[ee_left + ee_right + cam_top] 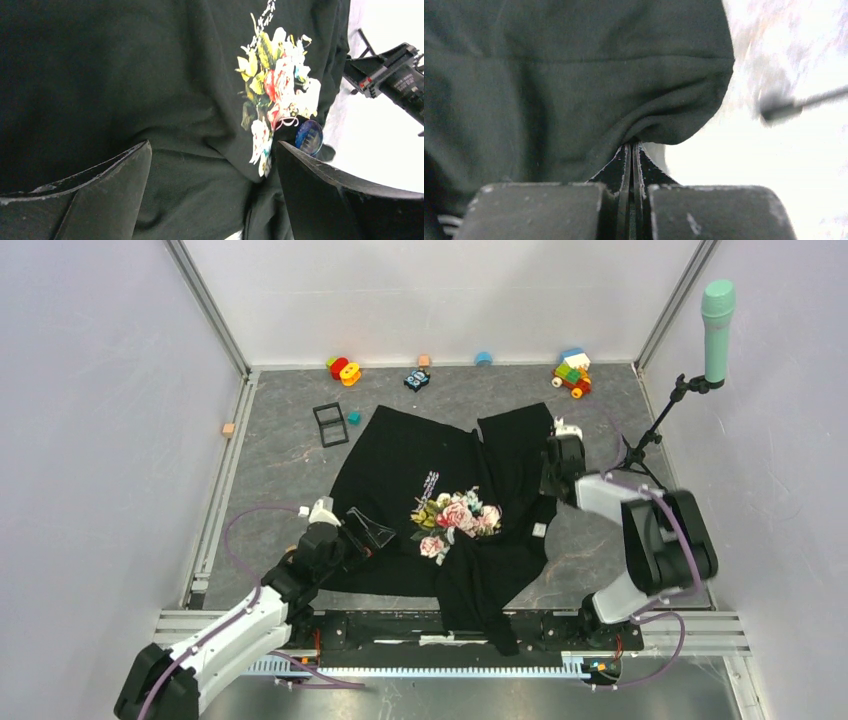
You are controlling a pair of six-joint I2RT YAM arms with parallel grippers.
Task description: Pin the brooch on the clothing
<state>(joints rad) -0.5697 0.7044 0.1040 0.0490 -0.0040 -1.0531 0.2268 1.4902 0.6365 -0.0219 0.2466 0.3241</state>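
Note:
The clothing (440,500), a black T-shirt with a rose print (457,515), lies crumpled across the middle of the table. My left gripper (365,530) hovers open over its lower left part; in the left wrist view (214,145) black cloth and the lower end of the rose print lie between the wide-apart fingers. The brooch (309,137), a small blue disc, rests just past the rose print by the shirt's edge, close to the right finger (320,190). My right gripper (552,478) is at the shirt's right side, shut (631,147), with a fold of the black cloth (574,90) bunched at its tips.
A black square frame (330,424) and a teal cube (354,418) lie beyond the shirt's upper left. Toys (572,372) line the back wall. A microphone stand (660,430) with a green microphone (717,325) stands at the right. An orange cube (229,429) sits at the left edge.

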